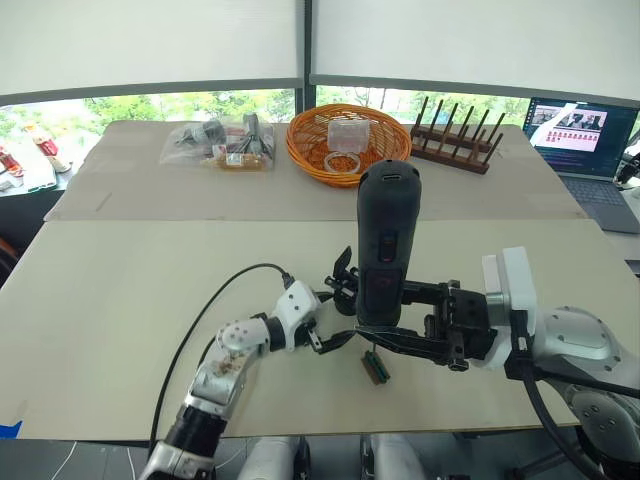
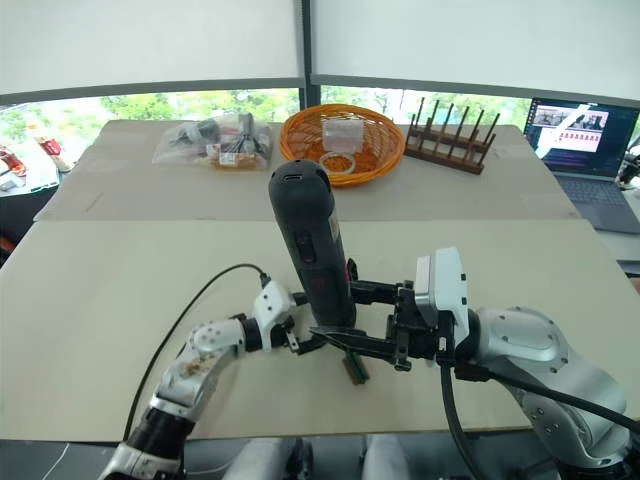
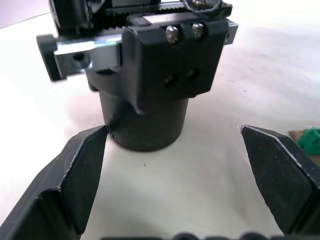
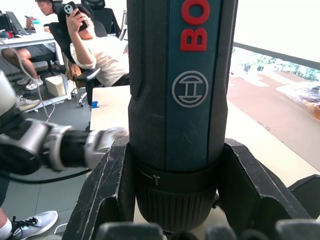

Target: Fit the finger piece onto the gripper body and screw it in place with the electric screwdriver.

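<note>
We see the right gripper [image 2: 335, 341] clamped low on the electric screwdriver [image 2: 312, 240], upright, likely top-heavy, rigid, so gripping it low lets it tip. Left gripper [image 3: 172, 165] gapes wide around the gripper body [image 3: 142, 75], just ahead of its fingers; hard plastic.

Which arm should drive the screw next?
The right, most likely. The right gripper already clamps the electric screwdriver upright beside the gripper body. The left gripper is open, its fingers either side of the body's round base, placed to steady it.
</note>
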Tool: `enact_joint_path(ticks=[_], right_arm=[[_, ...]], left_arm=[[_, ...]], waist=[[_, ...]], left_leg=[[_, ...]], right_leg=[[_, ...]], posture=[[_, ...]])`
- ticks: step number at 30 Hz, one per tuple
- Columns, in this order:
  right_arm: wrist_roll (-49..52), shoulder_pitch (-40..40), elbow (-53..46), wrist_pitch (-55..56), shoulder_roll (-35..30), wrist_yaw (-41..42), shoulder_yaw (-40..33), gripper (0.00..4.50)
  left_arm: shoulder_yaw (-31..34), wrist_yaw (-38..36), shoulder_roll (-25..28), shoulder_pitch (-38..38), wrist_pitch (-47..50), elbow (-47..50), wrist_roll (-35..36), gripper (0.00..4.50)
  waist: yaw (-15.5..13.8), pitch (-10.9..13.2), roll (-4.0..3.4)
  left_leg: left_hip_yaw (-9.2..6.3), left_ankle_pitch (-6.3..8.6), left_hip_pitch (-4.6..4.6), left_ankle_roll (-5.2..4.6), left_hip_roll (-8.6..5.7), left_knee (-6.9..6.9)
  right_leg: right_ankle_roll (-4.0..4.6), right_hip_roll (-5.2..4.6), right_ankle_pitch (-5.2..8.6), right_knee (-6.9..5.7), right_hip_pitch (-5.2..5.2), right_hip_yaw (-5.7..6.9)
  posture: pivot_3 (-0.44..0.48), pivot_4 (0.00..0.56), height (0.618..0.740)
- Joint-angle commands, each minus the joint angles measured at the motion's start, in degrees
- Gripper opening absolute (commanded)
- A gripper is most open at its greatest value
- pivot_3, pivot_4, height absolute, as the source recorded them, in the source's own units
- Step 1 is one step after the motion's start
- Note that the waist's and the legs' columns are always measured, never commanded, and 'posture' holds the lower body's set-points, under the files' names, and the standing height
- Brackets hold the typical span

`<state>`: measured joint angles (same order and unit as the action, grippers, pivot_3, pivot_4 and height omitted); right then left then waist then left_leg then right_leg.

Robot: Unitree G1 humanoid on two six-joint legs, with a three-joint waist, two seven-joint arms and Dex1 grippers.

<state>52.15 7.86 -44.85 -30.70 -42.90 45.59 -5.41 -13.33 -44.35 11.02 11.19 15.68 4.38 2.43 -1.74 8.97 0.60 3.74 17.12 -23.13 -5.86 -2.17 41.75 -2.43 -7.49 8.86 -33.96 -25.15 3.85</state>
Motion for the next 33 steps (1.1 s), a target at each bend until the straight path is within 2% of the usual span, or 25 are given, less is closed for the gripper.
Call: enact_joint_path(ticks=[1, 9, 12, 15, 18, 20, 22, 25, 30, 33], right_arm=[[1.8, 0.9, -1.3, 0.8, 0.0, 0.4, -1.5, 1.89], [1.2, 2.2, 0.1, 0.8, 0.3, 0.7, -0.6, 1.89], [0.9, 2.2, 0.2, 1.0, 0.3, 0.9, -0.4, 1.89], [0.7, 2.3, 0.3, 1.0, 0.2, 0.7, -0.4, 1.89], [0.5, 2.2, 0.2, 1.1, 0.1, 0.6, -0.5, 1.89], [0.5, 2.0, 0.0, 1.1, -0.1, 0.6, -0.8, 1.89], [0.6, 1.7, -0.2, 1.1, -0.2, 0.7, -1.2, 1.89], [0.9, 1.3, -0.3, 1.1, -0.5, 1.0, -1.6, 1.89], [0.7, 1.0, -0.1, 1.3, -1.0, 1.6, -1.9, 1.89], [0.5, 0.6, -0.3, 1.3, -1.2, 1.9, -2.0, 1.89]], left_arm=[[-2.1, 5.9, -1.8, 0.1, 0.8, -1.3, -2.5, 4.50], [-4.9, 12.0, -6.5, 3.6, -1.9, -7.1, -4.4, 4.50], [-5.2, 11.0, -8.0, 4.9, -3.8, -9.6, -2.8, 3.62], [-4.6, 9.8, -8.8, 6.8, -4.4, -12.6, -1.6, 2.29], [-3.6, 7.9, -7.8, 9.8, -6.9, -16.7, -1.1, 2.31], [-2.0, 2.5, -6.2, 13.1, -11.9, -21.2, 1.2, 2.31], [-0.6, -7.2, -4.0, 16.2, -16.2, -25.7, 5.6, 2.31], [-0.9, -20.0, -0.3, 22.9, -22.8, -35.2, 7.0, 2.31], [0.6, -31.5, 0.4, 34.8, -30.0, -50.1, 7.6, 2.31], [-0.1, -37.1, 0.3, 39.8, -35.8, -58.1, 5.5, 2.31]], waist=[[-0.6, 0.0, 0.00], [-1.5, 0.0, -0.01], [-1.8, 0.0, -0.01], [-2.1, 0.0, -0.01], [-2.3, 0.0, -0.02], [-2.3, 0.0, -0.02], [-2.1, 0.0, -0.02], [-1.6, 0.0, -0.01], [-0.8, 0.0, 0.05], [-0.8, 0.0, 0.07]], left_leg=[[0.01, 0.01, 0.00, -0.02, -0.01, 0.00], [-0.01, 0.04, 0.11, -0.18, -0.07, 0.01], [-0.01, 0.03, 0.08, -0.21, -0.10, 0.02], [0.00, 0.03, 0.07, -0.21, -0.10, 0.02], [-0.01, 0.02, 0.09, -0.20, -0.10, 0.03], [-0.01, 0.02, 0.09, -0.21, -0.12, 0.05], [0.01, 0.00, 0.05, -0.24, -0.13, 0.07], [0.03, -0.08, -0.16, -0.29, -0.12, 0.07], [0.03, -0.12, -0.38, -0.23, -0.11, 0.07], [0.03, -0.15, -0.56, -0.20, -0.19, 0.08]], right_leg=[[0.00, 0.00, -0.01, 0.00, 0.00, 0.03], [-0.01, 0.02, -0.01, 0.01, 0.01, 0.09], [-0.02, 0.01, -0.02, 0.00, 0.02, 0.10], [-0.02, -0.04, -0.02, 0.00, 0.02, 0.10], [-0.02, -0.03, -0.01, 0.03, 0.01, 0.15], [-0.02, 0.00, -0.01, 0.04, 0.01, 0.17], [-0.02, 0.04, -0.01, 0.03, 0.00, 0.18], [0.00, 0.11, -0.02, -0.04, -0.11, 0.17], [0.02, 0.20, -0.03, -0.03, -0.26, 0.23], [0.00, 0.17, -0.04, 0.01, -0.40, 0.24]], posture=[[0.000, 0.150, 0.740], [0.000, 0.150, 0.740], [0.000, 0.150, 0.740], [0.000, 0.150, 0.740], [0.000, 0.150, 0.740], [0.000, 0.150, 0.740], [0.000, 0.150, 0.740], [0.000, 0.150, 0.740], [0.000, 0.150, 0.740], [0.000, 0.150, 0.740]])
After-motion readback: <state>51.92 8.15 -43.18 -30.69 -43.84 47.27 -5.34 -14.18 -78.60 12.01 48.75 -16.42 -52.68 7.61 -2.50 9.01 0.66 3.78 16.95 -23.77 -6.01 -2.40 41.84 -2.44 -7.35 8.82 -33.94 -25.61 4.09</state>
